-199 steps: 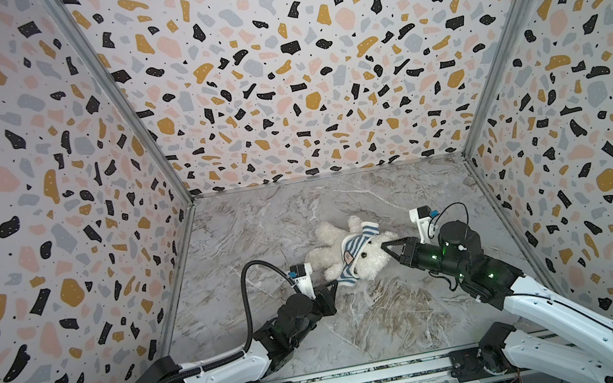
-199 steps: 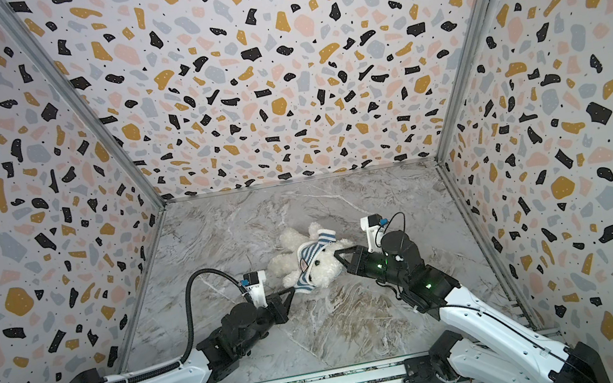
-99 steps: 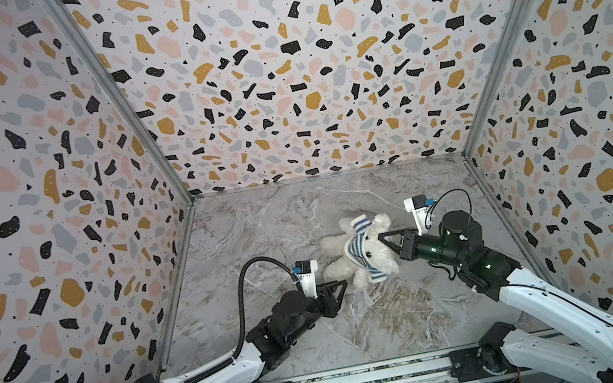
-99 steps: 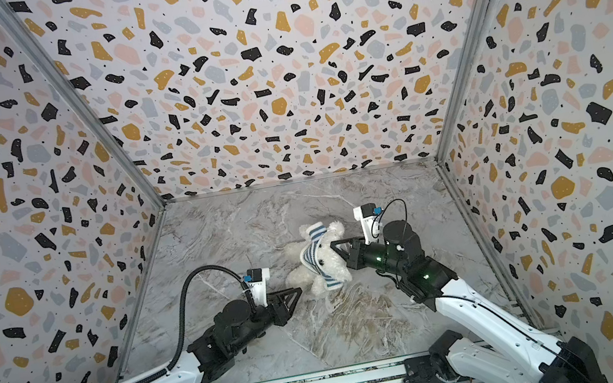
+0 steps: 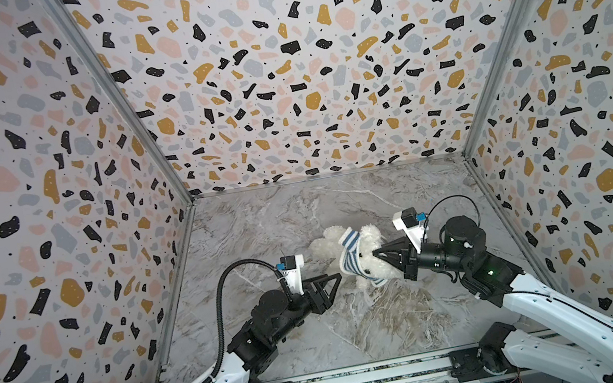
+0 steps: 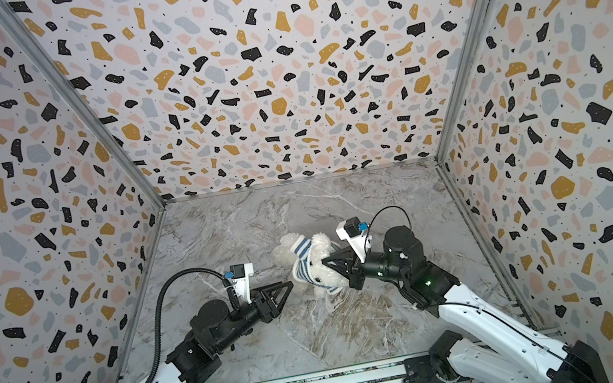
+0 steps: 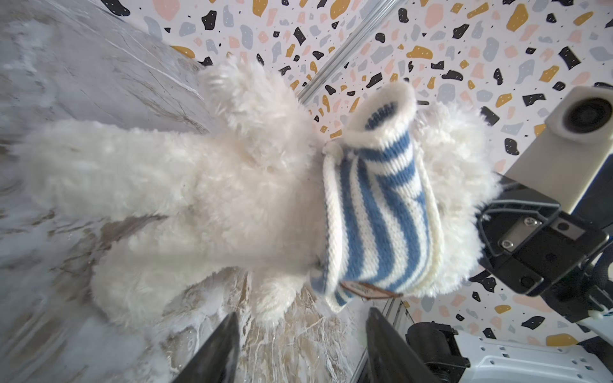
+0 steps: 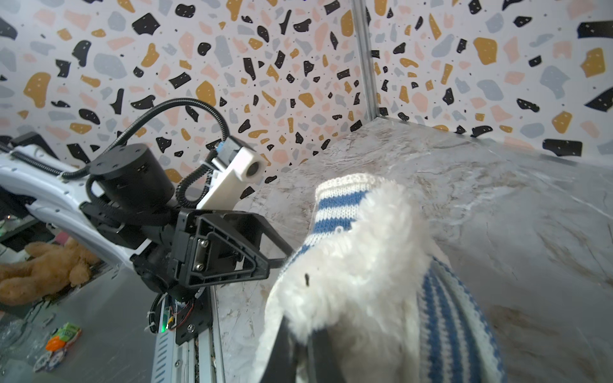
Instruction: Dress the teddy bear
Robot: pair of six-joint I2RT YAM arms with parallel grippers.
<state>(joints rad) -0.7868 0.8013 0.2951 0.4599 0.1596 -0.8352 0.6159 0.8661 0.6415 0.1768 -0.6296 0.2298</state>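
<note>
The right gripper [image 5: 376,253] is pinching the teddy bear [image 5: 372,234] by its head; the left gripper [image 7: 302,315], jaws spread, is hovering just left of the bunched striped shirt [image 5: 350,263].

The left gripper [image 5: 335,279] hung low on its outstretched arm, parted and empty (both fingers [image 7: 225,348] stood well apart in its wrist view), while the right gripper [image 5: 376,252], arm bent at the elbow, was pinched tight on the teddy bear [image 5: 370,233].

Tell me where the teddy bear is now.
In both top views the teddy bear is held up above the marble floor near the middle, between the open left gripper and the right gripper, which is shut on its fur.
</note>
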